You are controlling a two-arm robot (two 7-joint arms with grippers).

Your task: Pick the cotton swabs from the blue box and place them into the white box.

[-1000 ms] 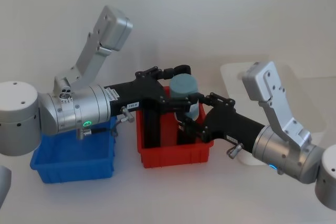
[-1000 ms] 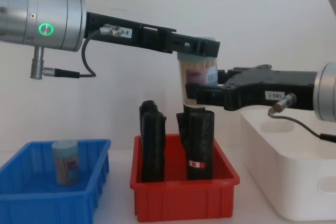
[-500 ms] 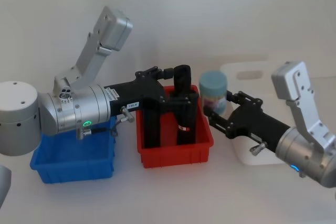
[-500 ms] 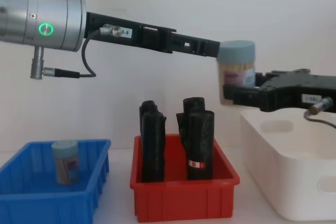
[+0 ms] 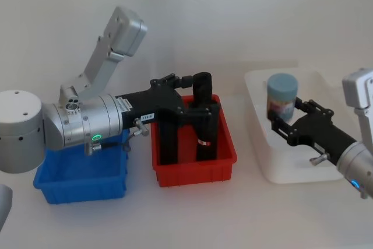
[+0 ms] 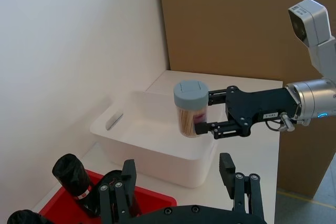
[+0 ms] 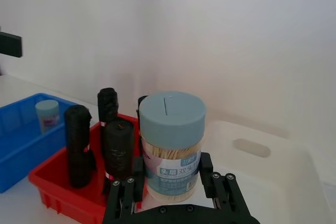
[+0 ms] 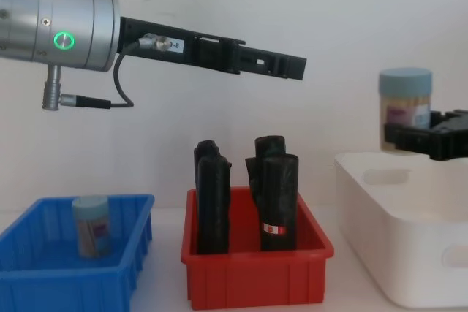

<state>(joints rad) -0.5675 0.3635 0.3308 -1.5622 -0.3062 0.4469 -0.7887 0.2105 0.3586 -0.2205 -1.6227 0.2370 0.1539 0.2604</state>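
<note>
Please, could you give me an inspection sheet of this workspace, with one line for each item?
Surface: white table carrying three bins in a row.
Job's things: one clear cotton-swab jar with pale blue lid held above the large white plastic tub; a second jar stands in the shallow blue plastic bin.
Clutter: red plastic bin holding upright tall black rolls.
Grippers: right pincer shut on the first jar; left pincer open, empty, above the red bin.
Cables: grey cable looping under the left arm.
Surroundings: white wall; brown panel beyond the tub.
</note>
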